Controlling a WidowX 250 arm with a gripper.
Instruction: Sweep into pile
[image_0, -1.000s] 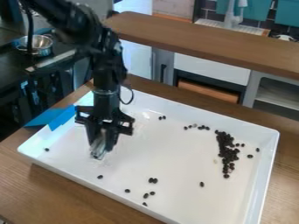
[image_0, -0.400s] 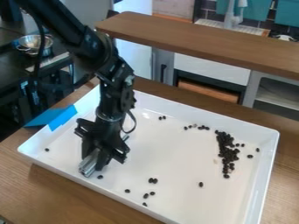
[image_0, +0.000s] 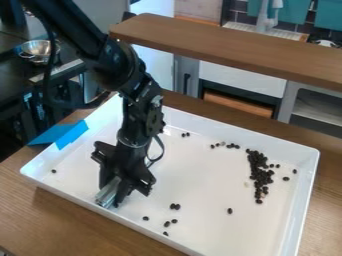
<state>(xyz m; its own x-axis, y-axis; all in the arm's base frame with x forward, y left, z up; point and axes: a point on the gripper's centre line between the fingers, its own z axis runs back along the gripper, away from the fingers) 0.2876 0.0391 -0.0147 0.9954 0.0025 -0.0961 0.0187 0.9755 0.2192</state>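
in the camera view, the black pincer hangs low over the near left part of the white tray, clenched on a silvery tool that slants down toward the near wall. the main pile of dark beans lies on the tray floor toward the right wall, well apart from the pincer and to its right. nearest to the tool is one loose bean, to its right and a little closer to the near wall; past that come three more, two of them side by side and one nearer the wall, and above those a touching pair. counting on, there is one bean by itself left of the pincer, one by itself between the pincer and the pile, two close together toward the far wall, and a short row of about six leading to the pile, one of them paler. four lie loose just right of the pile, whose own beans are too crowded to count. there is one pincer, one tool, one tray and one pile.
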